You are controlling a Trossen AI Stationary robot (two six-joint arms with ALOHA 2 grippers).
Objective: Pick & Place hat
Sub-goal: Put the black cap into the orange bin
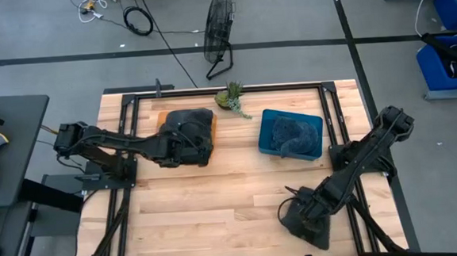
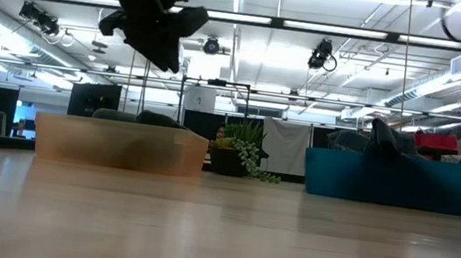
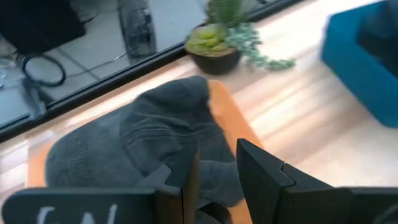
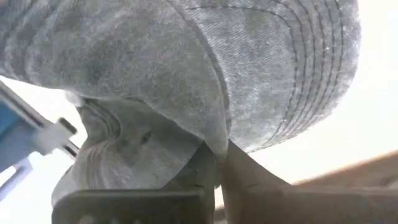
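Observation:
A pile of dark grey hats point(image 1: 190, 129) point(image 3: 143, 143) lies in an orange tray point(image 1: 211, 121) point(image 2: 114, 146) at the table's far left. My left gripper point(image 3: 217, 171) point(image 2: 158, 36) hangs open above that pile, well clear of it in the low view. My right gripper point(image 4: 216, 171) point(image 1: 301, 216) is near the table's near right edge, shut on a grey denim cap point(image 4: 186, 62) with a stitched brim point(image 4: 311, 74). A blue bin point(image 1: 314, 124) point(image 2: 400, 181) at the far right holds more dark hats point(image 1: 289, 136). My right gripper pinches the cap between its two fingers at the edge point(image 4: 214, 146) where the brim meets the crown. The crown and brim spread out beyond the fingertips. Whether the cap rests on the table or is lifted clear, I cannot tell.
A small potted succulent point(image 1: 231, 98) point(image 2: 241, 152) point(image 3: 217, 43) stands at the far edge between the tray and the bin. Bare wood point(image 1: 217, 200) stretches across the table's middle and near side. A black frame rail point(image 1: 210, 89) borders the table.

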